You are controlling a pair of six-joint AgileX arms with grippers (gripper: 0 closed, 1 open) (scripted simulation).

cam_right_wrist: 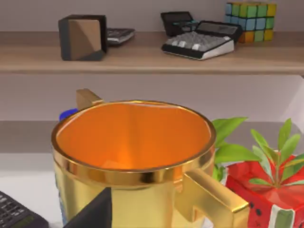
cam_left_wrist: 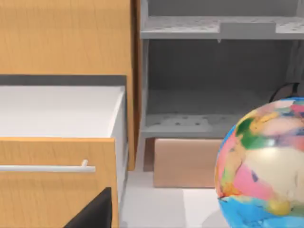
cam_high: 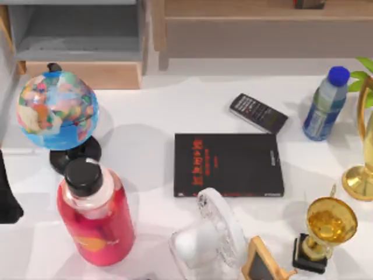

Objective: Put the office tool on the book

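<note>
1. Right of centre in the top view, the office tool lies flat on the white table, a small black keyed device turned at a slant, just beyond the far right corner of the book and very near it; whether the two touch cannot be told

2. The book lies flat at the middle of that frame, black with red characters, its cover bare, so you have not yet begun the transfer

3. At the left edge of the top view a dark shape is my left arm, parked beside the globe; I cannot tell whether either gripper is open or closed

4. Likely risk: the tool is thin and flat, so fingers coming down may slide off its edges or push it along the table instead of lifting it

5. Likely risk: its slant means jaws lined up with the table would catch its corners, and it could twist free

6. In the right of the frame the blue-capped water bottle stands near the tool, and the gold trophy cup stands lower right; a reach from the right could tip either

7. At the bottom centre the white fan stands against the book's near edge and could be clipped on a low sweep

8. A grazing approach may shove the book itself
</note>
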